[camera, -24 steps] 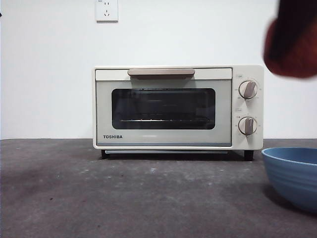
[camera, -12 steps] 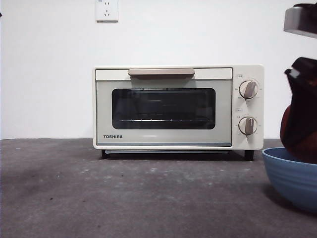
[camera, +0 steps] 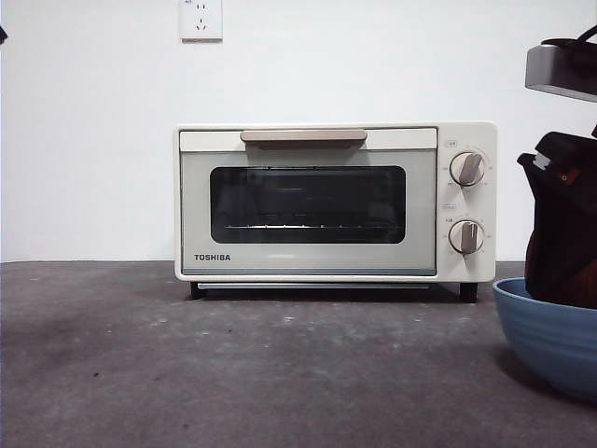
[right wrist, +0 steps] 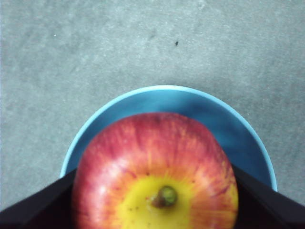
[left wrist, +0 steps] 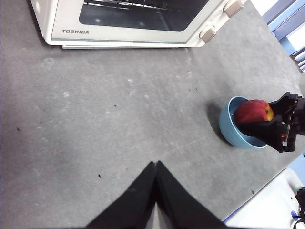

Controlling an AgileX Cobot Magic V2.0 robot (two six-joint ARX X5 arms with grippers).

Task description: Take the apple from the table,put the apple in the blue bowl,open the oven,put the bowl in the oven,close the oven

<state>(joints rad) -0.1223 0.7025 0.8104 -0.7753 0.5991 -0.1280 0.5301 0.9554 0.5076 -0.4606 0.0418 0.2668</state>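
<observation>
The red-and-yellow apple [right wrist: 157, 167] is held between the jaws of my right gripper [right wrist: 153, 206], low inside the blue bowl [right wrist: 190, 102]. In the front view this gripper [camera: 564, 233] hangs at the right edge, reaching down into the bowl [camera: 546, 336]. The left wrist view shows the apple [left wrist: 252, 111] in the bowl [left wrist: 231, 129], which stands on the table [camera: 233, 373] to the right of the oven. The cream TOSHIBA oven [camera: 336, 201] has its door closed. My left gripper [left wrist: 155, 164] is shut and empty, high above the table in front of the oven [left wrist: 128, 24].
A wall socket [camera: 201, 19] sits above the oven. The oven's beige bar handle [camera: 303, 136] runs along the door's top, with two knobs [camera: 466, 169] to its right. A white object [left wrist: 271, 210] lies beyond the table's edge near the bowl.
My right gripper has come down from the upper right with the apple and now holds it low in the blue bowl. The oven and bowl have not moved.
</observation>
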